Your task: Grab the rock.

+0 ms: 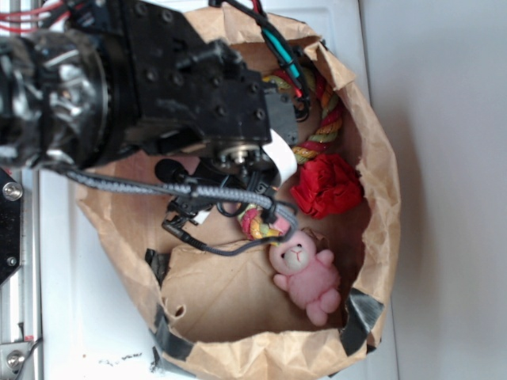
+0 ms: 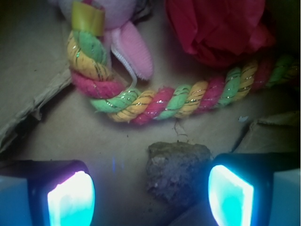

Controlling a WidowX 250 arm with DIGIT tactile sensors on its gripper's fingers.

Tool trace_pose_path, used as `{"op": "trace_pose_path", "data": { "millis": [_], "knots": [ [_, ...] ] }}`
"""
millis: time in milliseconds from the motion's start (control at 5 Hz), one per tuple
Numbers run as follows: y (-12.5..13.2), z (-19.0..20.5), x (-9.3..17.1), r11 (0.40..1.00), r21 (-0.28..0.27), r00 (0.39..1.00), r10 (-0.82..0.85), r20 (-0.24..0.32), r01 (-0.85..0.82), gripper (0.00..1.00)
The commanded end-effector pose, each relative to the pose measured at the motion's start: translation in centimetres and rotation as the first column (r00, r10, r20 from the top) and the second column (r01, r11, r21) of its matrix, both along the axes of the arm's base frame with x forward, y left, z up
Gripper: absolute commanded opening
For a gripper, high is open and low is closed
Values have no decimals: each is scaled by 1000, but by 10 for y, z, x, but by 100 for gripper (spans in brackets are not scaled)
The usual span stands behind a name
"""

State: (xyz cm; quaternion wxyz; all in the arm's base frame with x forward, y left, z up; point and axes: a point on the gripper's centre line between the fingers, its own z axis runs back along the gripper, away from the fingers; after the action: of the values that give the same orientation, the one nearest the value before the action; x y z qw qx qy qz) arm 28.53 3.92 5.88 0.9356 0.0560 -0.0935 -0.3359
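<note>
On the creased brown paper floor of the bag, the wide-open, empty end effector straddles the rough brown-grey rock, nearer its right-hand pad, apparently lined up for closing.

In the wrist view, bare cardboard floor is being left open on the left side of the gap between the spread fingers, while the rock is sitting toward the right one. Just beyond, the way is being barred by the twisted rope, with the pink bunny and red paper ball behind. The space is being hemmed in by the paper bag walls.
</note>
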Motion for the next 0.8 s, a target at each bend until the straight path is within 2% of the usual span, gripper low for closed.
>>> {"op": "trace_pose_path", "data": {
  "millis": [0, 200, 600],
  "knots": [
    [-11, -1, 9, 1000, -14, 998, -5, 59, 6, 100],
    [-13, -5, 16, 1000, 0, 998, 12, 61, -12, 100],
    [-6, -23, 26, 997, 67, 994, 33, 103, -40, 100]
  ]
}}
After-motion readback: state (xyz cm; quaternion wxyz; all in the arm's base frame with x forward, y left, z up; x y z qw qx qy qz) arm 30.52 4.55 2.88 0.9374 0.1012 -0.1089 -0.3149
